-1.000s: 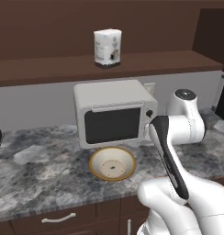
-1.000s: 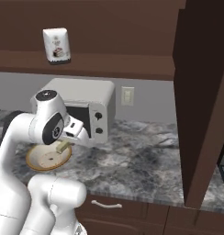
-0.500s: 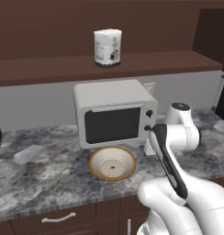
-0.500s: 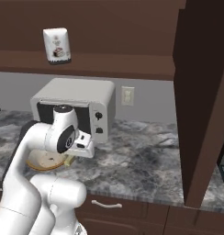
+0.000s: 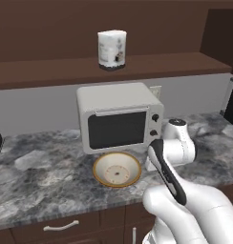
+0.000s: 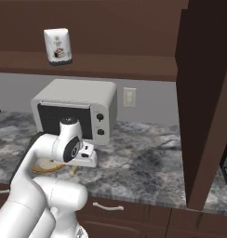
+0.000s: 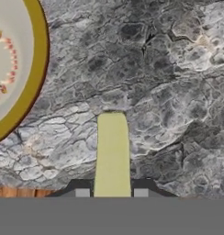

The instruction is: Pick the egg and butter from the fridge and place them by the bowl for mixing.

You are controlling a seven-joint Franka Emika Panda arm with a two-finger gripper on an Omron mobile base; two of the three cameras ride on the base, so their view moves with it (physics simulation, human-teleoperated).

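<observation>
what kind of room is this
A kitchen, rendered rather than real: a microwave stands on a grey stone counter with dark wood cabinets above, and a cream bowl sits in front of it.

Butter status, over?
End effector shut on butter, above counter. Bowl just beside. Nothing in the way.

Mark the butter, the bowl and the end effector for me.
butter [image 7: 112, 153], hand view, middle of the pale stick.
bowl [image 5: 117, 170], left base view, inner floor near the dark speck.
end effector [image 7: 112, 189], hand view, midway between the fingertips clamping the stick.
</observation>
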